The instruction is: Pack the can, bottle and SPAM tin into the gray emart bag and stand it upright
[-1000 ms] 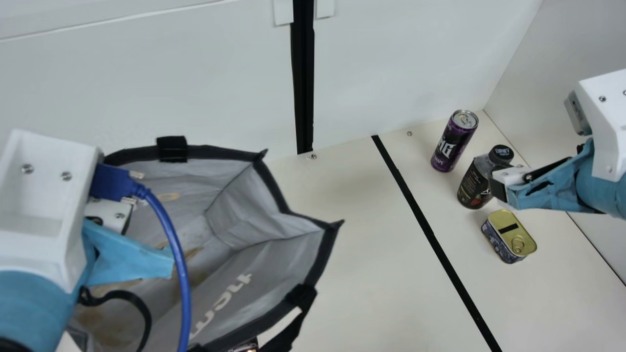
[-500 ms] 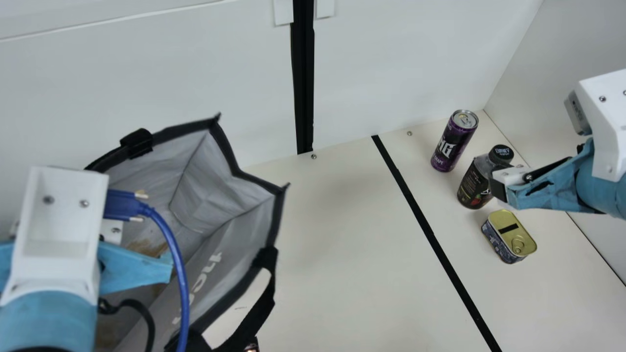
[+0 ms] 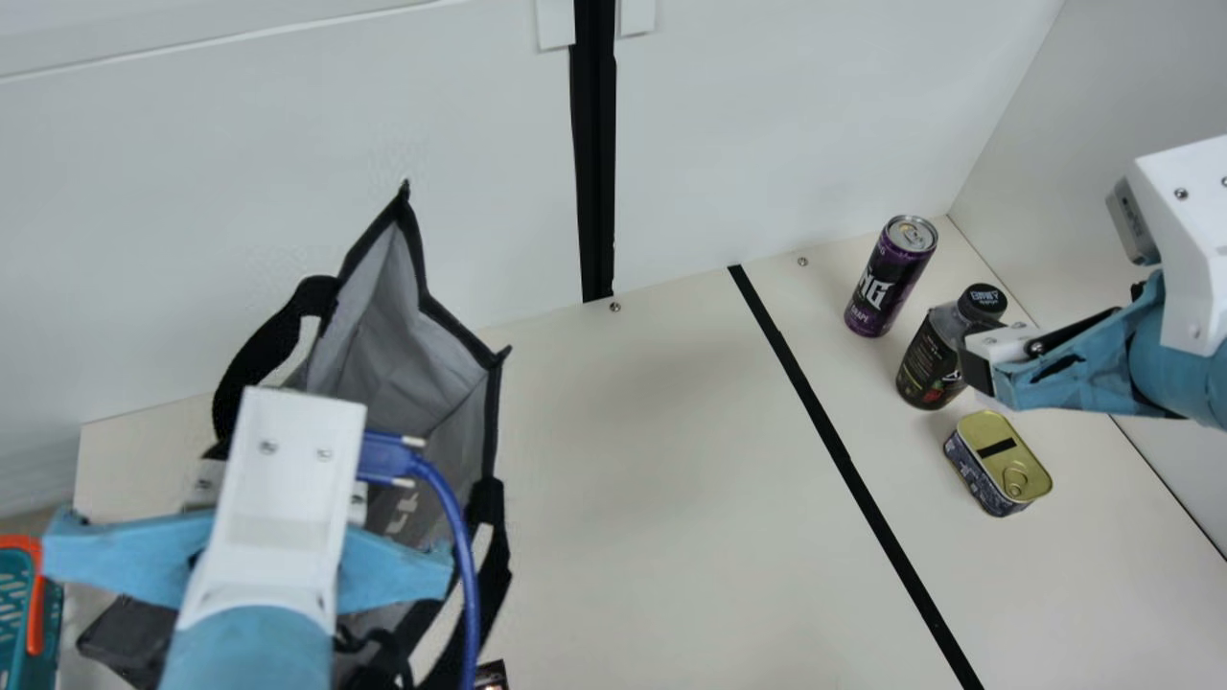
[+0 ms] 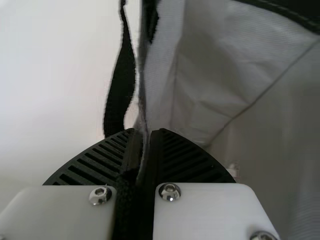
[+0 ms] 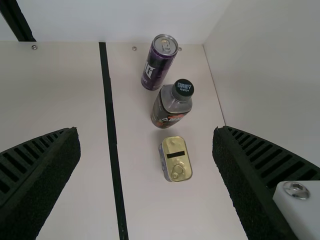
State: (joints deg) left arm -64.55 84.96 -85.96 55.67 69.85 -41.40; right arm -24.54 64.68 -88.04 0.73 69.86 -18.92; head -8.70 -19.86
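The gray emart bag (image 3: 388, 359), black-edged, has swung and narrowed, its wall pinched by the left gripper (image 3: 393, 572). Rightward on the table (image 3: 652, 479): purple can (image 3: 887, 287), dark, black-capped bottle (image 3: 928, 359), gold-lidded SPAM tin (image 3: 1002, 465); the right gripper (image 3: 978, 371) is spread wide.

There's a broad open lane of worktop (image 3: 671, 460) between the bag (image 3: 383, 359), a handle (image 3: 493, 570) hanging on that side, and the row of can (image 3: 888, 283), bottle (image 3: 925, 359) and tin (image 3: 1007, 460). Back wall (image 3: 767, 125) and side wall (image 3: 1064, 125) hem in the can's corner.
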